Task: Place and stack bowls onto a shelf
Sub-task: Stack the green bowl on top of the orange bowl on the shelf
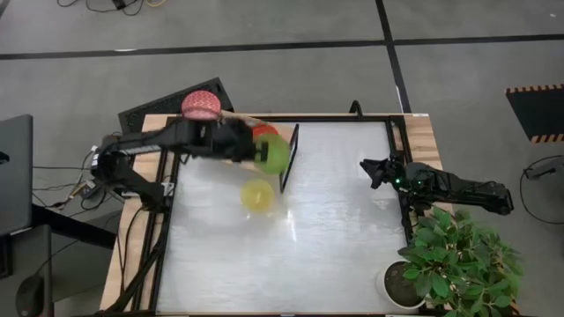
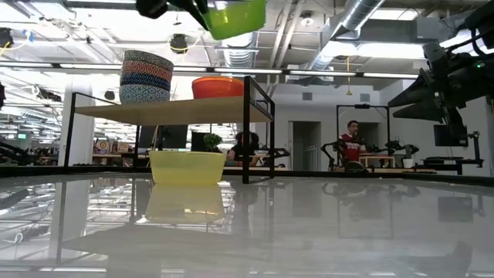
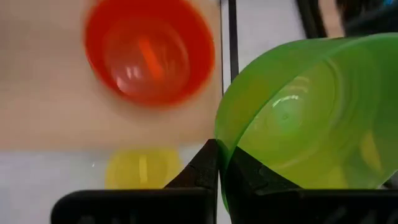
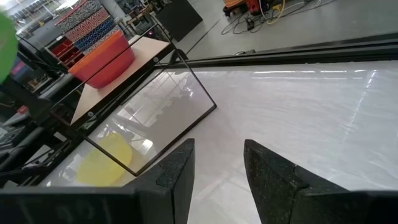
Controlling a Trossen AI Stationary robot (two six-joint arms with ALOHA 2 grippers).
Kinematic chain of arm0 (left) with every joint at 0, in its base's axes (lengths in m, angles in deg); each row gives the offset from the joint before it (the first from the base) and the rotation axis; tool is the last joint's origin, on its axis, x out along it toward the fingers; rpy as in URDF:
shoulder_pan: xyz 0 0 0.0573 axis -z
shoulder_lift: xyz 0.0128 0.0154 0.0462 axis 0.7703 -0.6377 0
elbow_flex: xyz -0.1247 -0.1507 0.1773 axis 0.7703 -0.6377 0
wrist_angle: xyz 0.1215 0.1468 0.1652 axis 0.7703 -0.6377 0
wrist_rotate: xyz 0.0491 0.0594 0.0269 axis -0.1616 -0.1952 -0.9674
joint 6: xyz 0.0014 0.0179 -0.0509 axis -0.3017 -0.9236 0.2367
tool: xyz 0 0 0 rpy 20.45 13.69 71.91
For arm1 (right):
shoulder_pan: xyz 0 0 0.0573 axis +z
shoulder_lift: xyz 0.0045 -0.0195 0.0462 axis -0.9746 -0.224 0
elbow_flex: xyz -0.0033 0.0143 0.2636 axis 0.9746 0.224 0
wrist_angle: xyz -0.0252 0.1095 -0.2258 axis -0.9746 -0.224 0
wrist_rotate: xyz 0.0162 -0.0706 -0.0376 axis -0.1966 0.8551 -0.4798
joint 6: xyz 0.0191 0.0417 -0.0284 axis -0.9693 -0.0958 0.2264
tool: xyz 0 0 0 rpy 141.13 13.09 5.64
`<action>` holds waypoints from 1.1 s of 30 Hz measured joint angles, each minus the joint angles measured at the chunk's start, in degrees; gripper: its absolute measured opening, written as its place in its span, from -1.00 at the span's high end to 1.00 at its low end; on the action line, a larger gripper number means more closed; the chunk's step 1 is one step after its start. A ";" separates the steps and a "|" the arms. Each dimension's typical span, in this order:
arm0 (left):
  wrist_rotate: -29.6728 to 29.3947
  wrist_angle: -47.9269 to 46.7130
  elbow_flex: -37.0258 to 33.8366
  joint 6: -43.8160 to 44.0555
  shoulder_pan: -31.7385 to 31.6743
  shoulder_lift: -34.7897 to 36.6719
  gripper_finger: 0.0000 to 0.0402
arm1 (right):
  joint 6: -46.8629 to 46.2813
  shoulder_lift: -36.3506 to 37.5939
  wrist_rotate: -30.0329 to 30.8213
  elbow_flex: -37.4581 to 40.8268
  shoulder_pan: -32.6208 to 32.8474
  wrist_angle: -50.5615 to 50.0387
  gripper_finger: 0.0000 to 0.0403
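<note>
My left gripper (image 3: 219, 167) is shut on a plain green bowl (image 3: 311, 112), held in the air above the shelf's right end (image 2: 235, 15). The shelf (image 2: 185, 110) is a light wooden board on a dark frame. A red bowl (image 1: 263, 132) stands on it, and a stack of patterned bowls (image 2: 147, 77) stands further left. A yellow bowl (image 2: 187, 166) rests on the tabletop in front of the shelf. My right gripper (image 4: 217, 168) is open and waits over the table's right side (image 1: 370, 167). My left gripper pinches the green bowl's rim (image 3: 217, 146), one finger (image 3: 249, 177) inside the bowl and the other (image 3: 196, 171) outside. The bowl is lifted clear and tilted, hanging beside the fingers above the shelf's right end, near the red bowl.
The shelf's dark end panel (image 1: 289, 158) stands upright beside the green bowl. A potted plant (image 1: 449, 260) sits at the table's near right corner. The silvery tabletop (image 1: 335, 220) stretches between the shelf and my right arm. A person (image 2: 353, 143) is in the room behind.
</note>
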 joint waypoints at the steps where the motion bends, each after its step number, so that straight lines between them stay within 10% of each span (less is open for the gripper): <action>1: -0.12 0.00 0.74 -0.77 -1.71 0.00 1.00 | 0.00 0.00 0.00 0.02 0.00 0.00 0.19; 14: 1.70 -3.62 1.53 2.29 -14.28 -0.04 1.00 | 0.00 0.00 -0.02 0.02 0.02 0.00 0.19; 33: 5.48 -3.61 1.26 3.27 -15.96 -3.17 1.00 | 0.48 0.01 0.00 0.02 0.02 0.00 0.19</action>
